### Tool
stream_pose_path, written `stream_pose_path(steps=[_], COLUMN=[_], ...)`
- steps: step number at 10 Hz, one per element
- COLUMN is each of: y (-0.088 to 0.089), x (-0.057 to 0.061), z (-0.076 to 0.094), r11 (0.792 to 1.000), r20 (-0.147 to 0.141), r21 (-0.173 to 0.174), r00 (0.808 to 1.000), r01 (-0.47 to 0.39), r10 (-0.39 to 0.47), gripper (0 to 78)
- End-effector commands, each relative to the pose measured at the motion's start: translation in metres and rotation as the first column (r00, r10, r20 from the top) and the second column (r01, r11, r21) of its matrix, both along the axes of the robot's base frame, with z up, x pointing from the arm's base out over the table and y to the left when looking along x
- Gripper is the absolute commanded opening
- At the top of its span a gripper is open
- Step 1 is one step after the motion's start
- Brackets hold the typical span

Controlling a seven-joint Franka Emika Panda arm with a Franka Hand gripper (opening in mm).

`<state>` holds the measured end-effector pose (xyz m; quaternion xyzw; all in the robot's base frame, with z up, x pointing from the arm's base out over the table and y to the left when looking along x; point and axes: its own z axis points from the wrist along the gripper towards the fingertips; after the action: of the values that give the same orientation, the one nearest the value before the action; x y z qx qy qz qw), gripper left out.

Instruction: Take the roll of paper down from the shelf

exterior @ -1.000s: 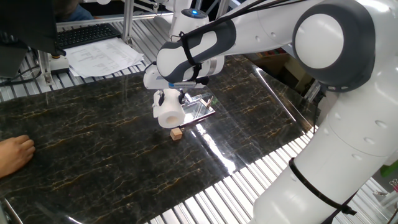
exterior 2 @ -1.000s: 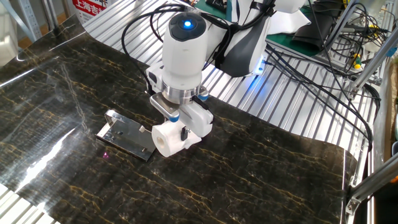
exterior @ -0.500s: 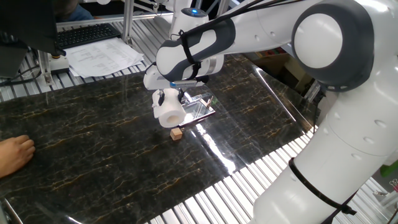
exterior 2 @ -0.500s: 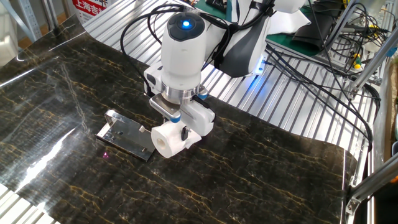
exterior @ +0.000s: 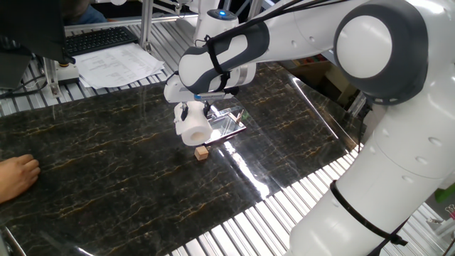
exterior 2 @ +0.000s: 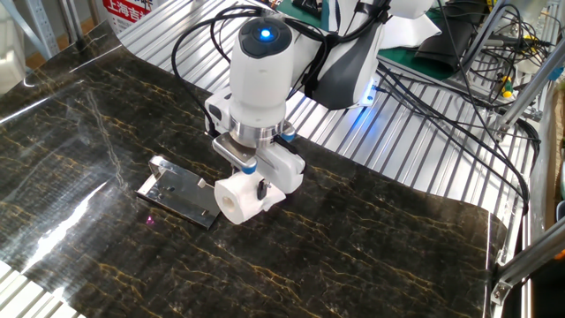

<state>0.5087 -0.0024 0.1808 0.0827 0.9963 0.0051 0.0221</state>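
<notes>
The white roll of paper (exterior: 193, 128) (exterior 2: 235, 200) lies on its side in my gripper (exterior: 193, 118) (exterior 2: 250, 184), which is shut on it. The roll hangs at the near edge of the shiny metal shelf (exterior: 229, 124) (exterior 2: 177, 193), just beside it and well above the dark table top. The roll does not touch the table. The shelf's top is bare.
A small tan wooden cube (exterior: 202, 152) lies on the table just in front of the roll. A person's hand (exterior: 15, 176) rests at the left edge. Printed sheets (exterior: 117, 65) and a keyboard (exterior: 99, 39) lie at the back. Cables (exterior 2: 459, 97) run behind the table.
</notes>
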Motion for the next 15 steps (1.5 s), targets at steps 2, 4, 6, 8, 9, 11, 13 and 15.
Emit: stream_pose_path(steps=[2, 4, 6, 8, 9, 11, 13, 15], y=[-0.0002, -0.0002, -0.0002, 0.0005, 0.0007, 0.0009, 0.0010, 0.0011], x=[0.0010, 0.0010, 0.0010, 0.0004, 0.0002, 0.0000, -0.0001, -0.0002], z=[0.0014, 0.0014, 0.0014, 0.0022, 0.0024, 0.0028, 0.0029, 0.0030], r11=[1.000, 1.000, 1.000, 1.000, 0.999, 0.999, 0.999, 1.000], r20=[0.004, 0.004, 0.004, 0.008, 0.009, 0.012, 0.014, 0.018], r21=[0.001, 0.001, 0.001, 0.005, 0.007, 0.013, 0.019, 0.025], r00=[1.000, 1.000, 1.000, 1.000, 0.999, 0.999, 0.999, 1.000], r01=[0.003, 0.003, 0.003, 0.030, 0.035, 0.043, 0.034, 0.012], r10=[-0.003, -0.003, -0.003, -0.030, -0.035, -0.043, -0.034, -0.013], gripper=[77.5, 77.5, 77.5, 77.5, 77.5, 77.5, 77.5, 77.5])
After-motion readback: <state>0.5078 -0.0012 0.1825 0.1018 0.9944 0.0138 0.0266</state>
